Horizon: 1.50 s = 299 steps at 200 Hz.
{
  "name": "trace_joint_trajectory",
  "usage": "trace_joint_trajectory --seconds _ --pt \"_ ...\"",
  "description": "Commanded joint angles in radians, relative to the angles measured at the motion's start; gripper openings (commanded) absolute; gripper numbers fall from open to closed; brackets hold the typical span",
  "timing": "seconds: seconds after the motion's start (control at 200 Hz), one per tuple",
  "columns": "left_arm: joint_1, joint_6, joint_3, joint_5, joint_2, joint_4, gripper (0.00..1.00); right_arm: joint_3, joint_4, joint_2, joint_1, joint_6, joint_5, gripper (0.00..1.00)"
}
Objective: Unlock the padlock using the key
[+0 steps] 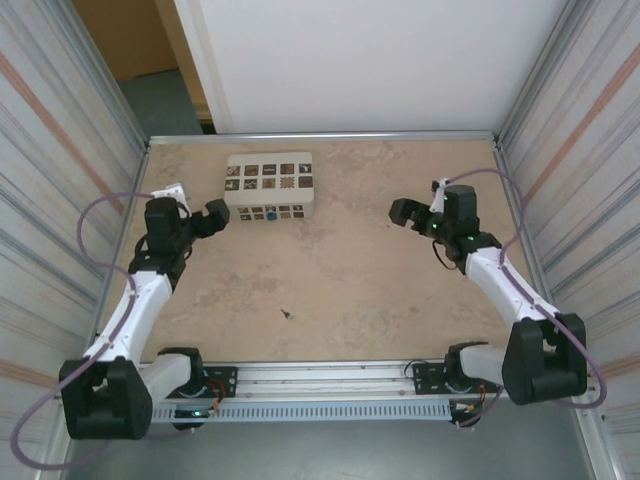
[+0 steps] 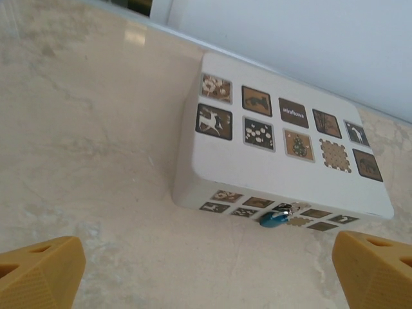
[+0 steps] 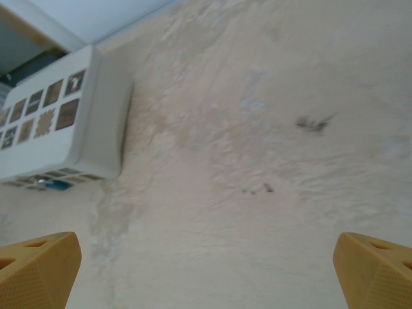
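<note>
Left gripper first: my jaws stand wide apart with nothing between them. On the left wrist camera the two yellow fingertips sit at the bottom corners, with bare table between them. It hovers just beside the left end of the pale box, not touching it.

Straight ahead of that gripper, the box lies flat with rows of dark patterned squares on its lid and along its front wall. And there's the padlock: a tiny blue body with a bit of bright metal at the top, hanging at the middle of the front wall, low, by the tabletop. From above, the padlock is a blue dot on the near side of the box.

Over to my right gripper: spread wide too, gripping nothing, out over open table well apart from the box. Its camera shows yellow fingertips low in the corners, the gripper above marbled surface, the box off to the upper left and the padlock as a blue smear on its lower edge.

One small dark speck lies on the table near the middle front; too small to tell what it is.
</note>
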Motion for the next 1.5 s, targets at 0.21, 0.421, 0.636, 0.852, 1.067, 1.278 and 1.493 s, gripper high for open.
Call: trace_joint_trajectory --seconds 0.21,0.421,0.636,0.852,1.067,1.278,1.493 --pt "0.039 -0.12 0.118 0.16 0.191 0.011 0.99 0.162 0.022 0.221 0.15 0.096 0.022 0.99" --pt "0.075 -0.14 0.192 0.23 0.333 0.07 0.99 0.286 0.08 0.394 0.214 0.134 0.015 0.99" --pt "0.08 -0.104 0.301 0.287 0.479 0.083 0.99 0.457 0.09 0.595 0.235 0.185 -0.089 0.99" --pt "0.081 -0.075 0.38 0.32 0.595 0.097 0.99 0.565 0.117 0.726 0.263 0.195 -0.105 0.99" --pt "0.081 -0.092 0.438 0.374 0.695 0.109 0.99 0.654 0.153 0.824 0.279 0.218 -0.144 0.99" --pt "0.081 -0.113 0.449 0.461 0.755 0.185 0.99 0.737 0.194 0.902 0.292 0.234 -0.194 0.99" --pt "0.071 -0.102 0.479 0.542 0.784 0.181 0.99 0.811 0.197 0.952 0.3 0.231 -0.246 0.99"
